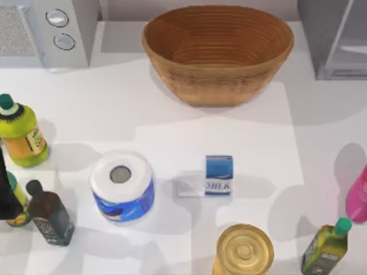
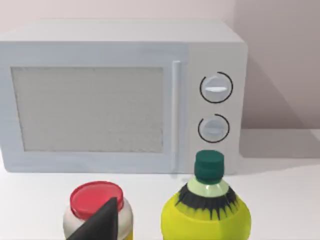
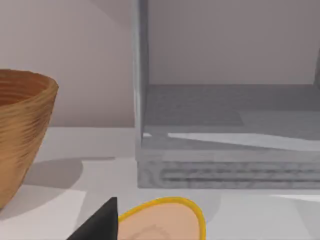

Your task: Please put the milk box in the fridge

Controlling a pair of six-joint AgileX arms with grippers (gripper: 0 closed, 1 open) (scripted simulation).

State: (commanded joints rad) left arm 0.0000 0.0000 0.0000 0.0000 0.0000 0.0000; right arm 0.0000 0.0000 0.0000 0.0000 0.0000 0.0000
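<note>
Milk box point(image 1: 219, 175) stands untouched mid-tabletop point(image 1: 275, 137) (finger state: cannot tell), so reaching and grasping likely comes first, then carrying to the open fridge point(image 1: 335, 40).

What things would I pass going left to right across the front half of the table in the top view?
Yellow-green bottle → dark bottle → blue-and-white paper roll → milk box → round golden lid → olive-green bottle → pink item.
</note>
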